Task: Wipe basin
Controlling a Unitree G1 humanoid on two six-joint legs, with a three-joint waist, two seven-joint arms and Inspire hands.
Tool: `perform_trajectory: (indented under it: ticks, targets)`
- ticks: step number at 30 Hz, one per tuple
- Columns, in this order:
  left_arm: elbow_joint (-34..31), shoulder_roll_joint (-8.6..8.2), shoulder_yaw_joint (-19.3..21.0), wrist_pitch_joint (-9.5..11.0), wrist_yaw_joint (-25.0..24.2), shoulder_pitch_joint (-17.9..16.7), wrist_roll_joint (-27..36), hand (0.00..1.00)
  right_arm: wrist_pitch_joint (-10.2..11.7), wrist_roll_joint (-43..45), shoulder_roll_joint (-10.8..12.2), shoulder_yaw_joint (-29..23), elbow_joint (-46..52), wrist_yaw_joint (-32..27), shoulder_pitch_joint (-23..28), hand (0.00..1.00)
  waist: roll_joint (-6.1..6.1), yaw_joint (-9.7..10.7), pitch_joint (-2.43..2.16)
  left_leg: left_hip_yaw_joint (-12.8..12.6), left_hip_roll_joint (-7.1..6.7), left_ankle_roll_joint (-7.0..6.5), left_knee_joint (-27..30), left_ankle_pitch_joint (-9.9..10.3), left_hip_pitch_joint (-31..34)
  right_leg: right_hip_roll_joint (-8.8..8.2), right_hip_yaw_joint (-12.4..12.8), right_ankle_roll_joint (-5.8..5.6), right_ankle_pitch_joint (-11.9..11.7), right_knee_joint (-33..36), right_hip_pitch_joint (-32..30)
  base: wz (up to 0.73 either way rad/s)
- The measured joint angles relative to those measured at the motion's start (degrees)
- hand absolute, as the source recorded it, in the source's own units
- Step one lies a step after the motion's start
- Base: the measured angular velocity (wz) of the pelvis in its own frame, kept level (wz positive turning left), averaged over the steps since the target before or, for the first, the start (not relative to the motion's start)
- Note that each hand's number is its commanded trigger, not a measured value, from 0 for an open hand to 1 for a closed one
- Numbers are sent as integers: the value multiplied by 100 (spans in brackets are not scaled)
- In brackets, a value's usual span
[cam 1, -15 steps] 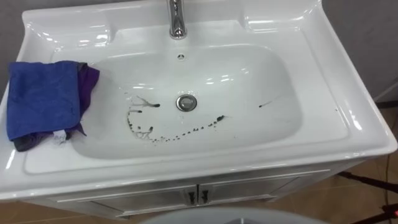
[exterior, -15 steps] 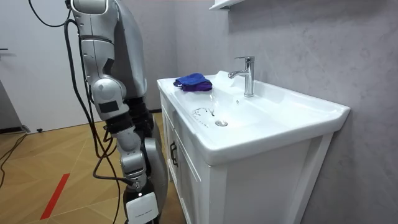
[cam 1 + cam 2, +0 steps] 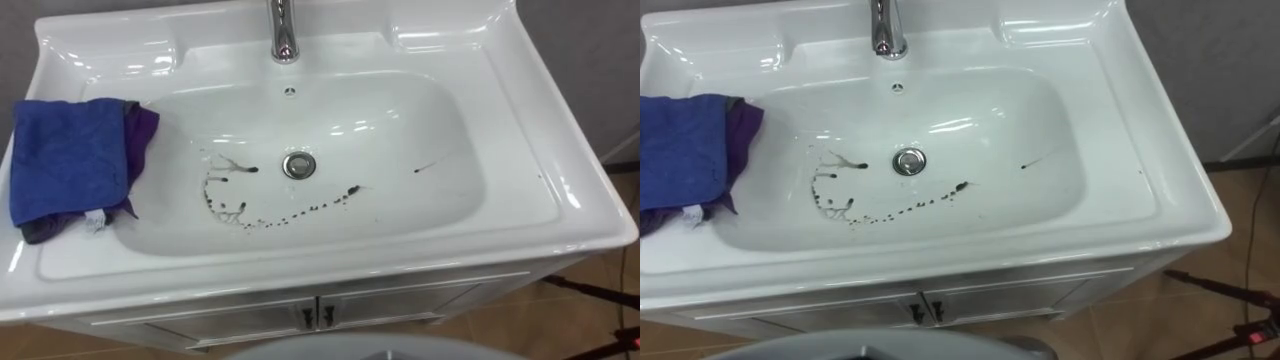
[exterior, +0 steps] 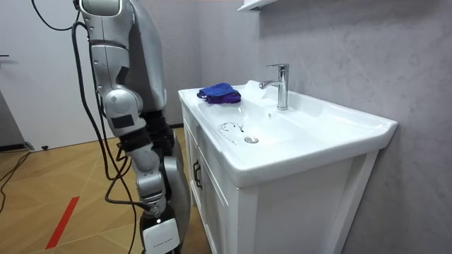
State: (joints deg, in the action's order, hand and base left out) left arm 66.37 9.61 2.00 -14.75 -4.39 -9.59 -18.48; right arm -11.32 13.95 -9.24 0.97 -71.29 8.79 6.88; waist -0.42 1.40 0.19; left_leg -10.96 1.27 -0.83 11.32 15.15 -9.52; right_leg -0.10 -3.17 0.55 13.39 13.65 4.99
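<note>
The white basin [image 3: 470,215] lies in front of me, with dark streaks and a trail of dark specks [image 3: 268,221] across its bottom, to the left of and below the drain [image 3: 299,164]. One more dark mark [image 3: 426,167] sits on the right slope. A folded blue cloth [image 3: 68,160] over a purple one lies on the basin's left rim, also seen as the blue cloth [image 4: 219,92] in the room view. My right hand [image 4: 157,236] hangs low at my side, away from the basin, at the picture's bottom edge.
A chrome tap [image 3: 284,30] stands at the back middle of the basin. Cabinet doors with small handles [image 3: 318,317] are below the front rim. A grey wall [image 4: 339,49] runs behind the basin, and wooden floor [image 4: 49,183] lies behind me.
</note>
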Motion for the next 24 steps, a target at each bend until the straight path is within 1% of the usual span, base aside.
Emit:
perform_trajectory:
  ticks: [6,9,11,14,18,24]
  targets:
    - [1,-1,3,4,55,-19,5,0,4,14,0,-2,5,0,-1,0,2,5,-1,3,0,0,3,0,-5,-2,-20,2,-1,0,13,0]
    - [1,-5,26,15,166,-37,5,0,19,17,0,-8,14,1,-1,0,-7,-9,0,14,0,1,3,0,-15,-5,-35,2,-1,0,30,1]
    - [0,-5,89,15,184,-51,12,0,25,14,0,-3,24,0,-1,0,-12,-16,1,14,-1,1,4,0,-30,-4,-31,2,-1,2,43,0]
    - [1,-5,163,26,348,-56,82,0,64,0,0,2,-6,-38,-7,0,-30,-28,5,10,1,1,0,0,-77,0,-17,2,-1,8,79,0]
    - [12,-10,309,100,539,-77,270,0,79,0,0,1,-48,-67,-7,0,-51,-37,4,10,0,1,-3,0,-112,1,-8,2,-1,6,105,0]
    - [11,-36,532,101,704,-149,401,0,-6,-5,0,-1,-115,-79,5,0,-41,-71,2,12,8,1,-4,0,-109,1,-26,6,-6,1,105,0]
